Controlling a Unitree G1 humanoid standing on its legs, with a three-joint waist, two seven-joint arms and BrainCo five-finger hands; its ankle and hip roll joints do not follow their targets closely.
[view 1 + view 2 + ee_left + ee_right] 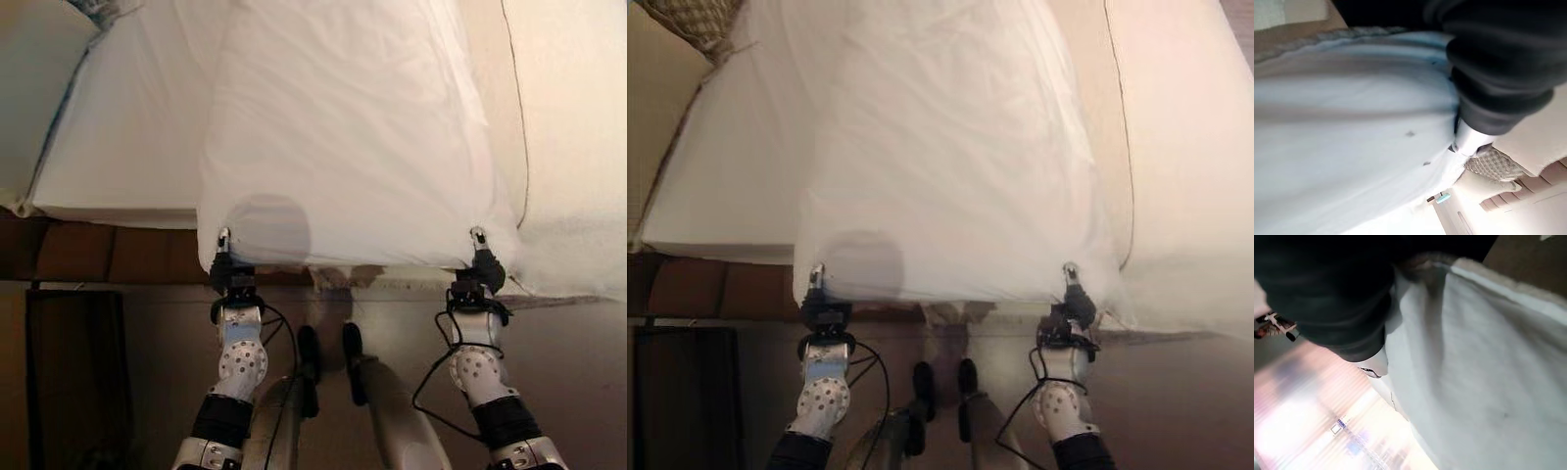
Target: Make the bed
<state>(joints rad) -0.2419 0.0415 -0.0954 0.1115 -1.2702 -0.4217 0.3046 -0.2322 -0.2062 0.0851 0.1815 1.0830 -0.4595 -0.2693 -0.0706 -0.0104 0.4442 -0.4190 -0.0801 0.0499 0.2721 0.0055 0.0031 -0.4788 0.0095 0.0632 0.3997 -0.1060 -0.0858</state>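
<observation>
A white sheet (343, 127) lies stretched lengthwise over the mattress (118, 166), its near edge hanging past the foot of the bed. My left hand (228, 272) is shut on the sheet's near left corner, one finger (224, 236) showing against the cloth. My right hand (479, 271) is shut on the near right corner in the same way. Both hands are level with each other and hold the edge taut between them. In the wrist views the sheet (1352, 137) runs right up to each hand's dark cover (1327, 298).
The wooden bed frame (108, 253) shows below the mattress at left. A thicker white cover (578, 147) lies along the bed's right side. A woven cushion (696, 20) sits at the far left. A dark box (73, 377) stands on the floor at left.
</observation>
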